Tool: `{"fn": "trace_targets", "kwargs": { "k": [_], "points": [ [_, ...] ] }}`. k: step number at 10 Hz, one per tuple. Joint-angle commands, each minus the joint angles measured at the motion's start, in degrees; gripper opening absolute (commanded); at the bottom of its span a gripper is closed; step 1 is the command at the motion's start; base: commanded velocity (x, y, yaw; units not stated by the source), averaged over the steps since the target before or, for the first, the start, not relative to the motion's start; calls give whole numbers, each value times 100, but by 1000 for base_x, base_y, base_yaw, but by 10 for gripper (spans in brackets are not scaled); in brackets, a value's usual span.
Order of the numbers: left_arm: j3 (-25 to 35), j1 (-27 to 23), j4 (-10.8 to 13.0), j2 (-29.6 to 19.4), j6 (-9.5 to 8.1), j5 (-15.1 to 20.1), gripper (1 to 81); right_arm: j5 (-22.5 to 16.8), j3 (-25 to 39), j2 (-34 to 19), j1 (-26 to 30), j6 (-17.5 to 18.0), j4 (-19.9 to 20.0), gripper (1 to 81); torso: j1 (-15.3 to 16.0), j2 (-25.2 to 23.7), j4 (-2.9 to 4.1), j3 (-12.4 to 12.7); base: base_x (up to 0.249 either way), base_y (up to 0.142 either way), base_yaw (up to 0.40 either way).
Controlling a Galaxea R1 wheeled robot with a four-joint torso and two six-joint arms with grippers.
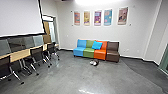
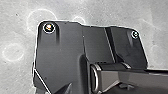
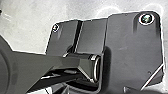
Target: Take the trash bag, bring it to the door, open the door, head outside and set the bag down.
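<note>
On the grey floor in front of the colourful couch lies a small white and dark item (image 1: 94, 62); whether it is a bag, I cannot tell. A doorway (image 1: 50, 31) with a wooden door opens in the wall at the left, behind the tables. In both wrist views the robot's own dark plate and jointed bar stand over pale floor. The state of either gripper cannot be made out.
A couch (image 1: 91, 51) in blue, green, orange and brown stands against the far wall, a blue cushion (image 1: 97, 45) on it. Along the left run a wooden table (image 1: 21, 54) and black chairs (image 1: 37, 53). Glass (image 1: 165, 60) edges the right side.
</note>
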Motion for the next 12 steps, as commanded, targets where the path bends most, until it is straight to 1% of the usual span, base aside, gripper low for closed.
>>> {"fn": "trace_targets", "kwargs": {
  "k": [1,7,12],
  "points": [
    [20,-357,6,-19,35,259,811,-252,115,-64,286,-4,-37,811,0,0,0,0,196,65,0],
    [20,-357,6,-19,35,259,811,-244,115,-64,286,-4,-37,811,0,0,0,0,196,77,0],
    [20,-357,6,-10,35,259,811,-244,115,-55,295,5,-36,811,0,0,0,0,195,0,0]
  ]
}}
